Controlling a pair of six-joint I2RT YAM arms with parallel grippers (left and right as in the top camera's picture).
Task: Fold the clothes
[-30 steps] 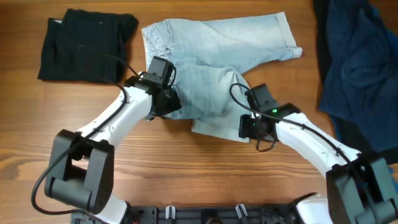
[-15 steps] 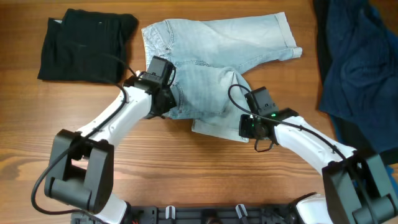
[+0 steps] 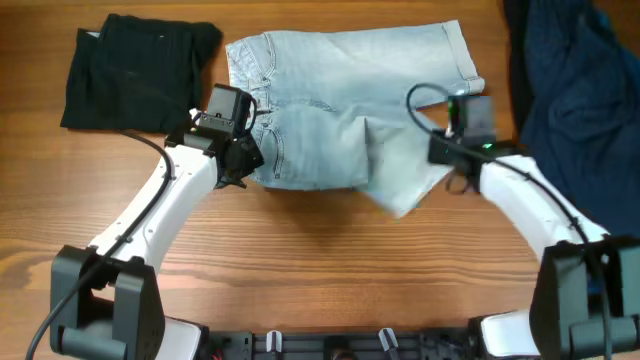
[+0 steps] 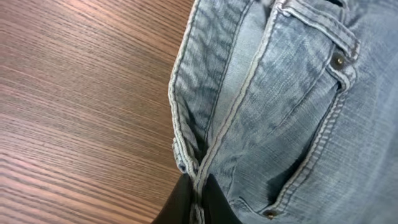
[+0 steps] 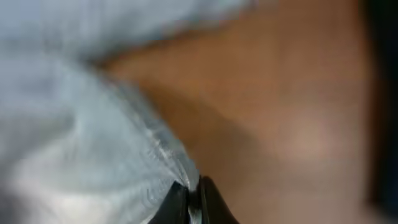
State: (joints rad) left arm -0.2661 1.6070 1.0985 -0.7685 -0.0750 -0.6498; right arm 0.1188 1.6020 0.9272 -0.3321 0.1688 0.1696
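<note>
The pale light-blue denim shorts (image 3: 340, 80) lie mid-bench toward the far edge, one leg flat and the nearer leg rumpled beside it. Our left hand (image 3: 240, 165) is clenched on the waistband seam. Our right hand (image 3: 447, 170) pinches the nearer leg's hem, though its wrist view is blurred. We judge the fold not yet begun. To do it well, we move both hands toward the far edge at one pace, hold the cloth taut and low, and lay hem on hem, clear of the black folded garment (image 3: 135, 75) in the far-left corner.
</note>
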